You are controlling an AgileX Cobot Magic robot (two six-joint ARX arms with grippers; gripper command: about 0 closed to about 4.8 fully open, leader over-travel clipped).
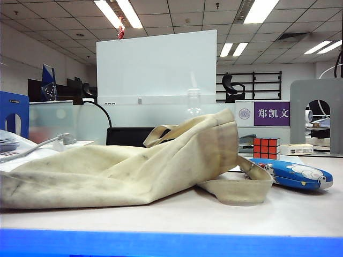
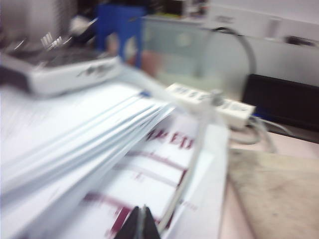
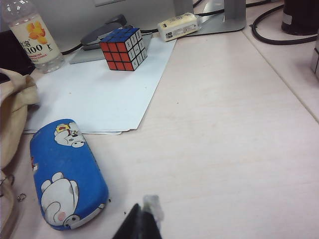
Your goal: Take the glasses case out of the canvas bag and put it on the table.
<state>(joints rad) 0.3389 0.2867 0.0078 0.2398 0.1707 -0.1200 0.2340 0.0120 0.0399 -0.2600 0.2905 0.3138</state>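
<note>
- Setting: open office with a tiled ceiling and strip lights; a large whiteboard (image 1: 156, 67) stands behind the canvas bag, and a purple nameplate (image 1: 271, 113) sits behind and to the right of it.
- Table (image 1: 300, 206): wide pale tabletop with a bright blue front edge; carries everything listed below.
- Canvas bag (image 1: 118, 168): large, floppy, cream cloth with grey smudges, lying on its side across the left and middle of the table, mouth towards the right, one strap handle looped flat on the table at that end.
- Stacked papers (image 2: 75, 154): white sheets with red print, just left of the bag's closed end; blurred in the left wrist view.
- White sheet (image 3: 99, 89): flat on the table to the right of the bag's mouth, under the Rubik's cube.
- Glasses case (image 3: 67, 174): blue, glossy, with white cartoon prints; outside the bag, lying flat on the table just right of the bag's strap, one end touching the sheet's edge.
- Drink bottle (image 3: 32, 32): clear, orange-fruit label, upright behind the bag's mouth.
- Rubik's cube (image 3: 123, 48): red face forward, blue on top, behind the glasses case and apart from it.
- Power strip (image 2: 209, 102): white, beyond the papers, behind the bag's closed end.
- Left gripper (image 2: 140, 225): dark jaws nearly closed, most likely on something thin, over the papers left of the bag.
- Right gripper (image 3: 141, 223): jaws closed, empty, above bare table just right of the glasses case, not touching it.
</note>
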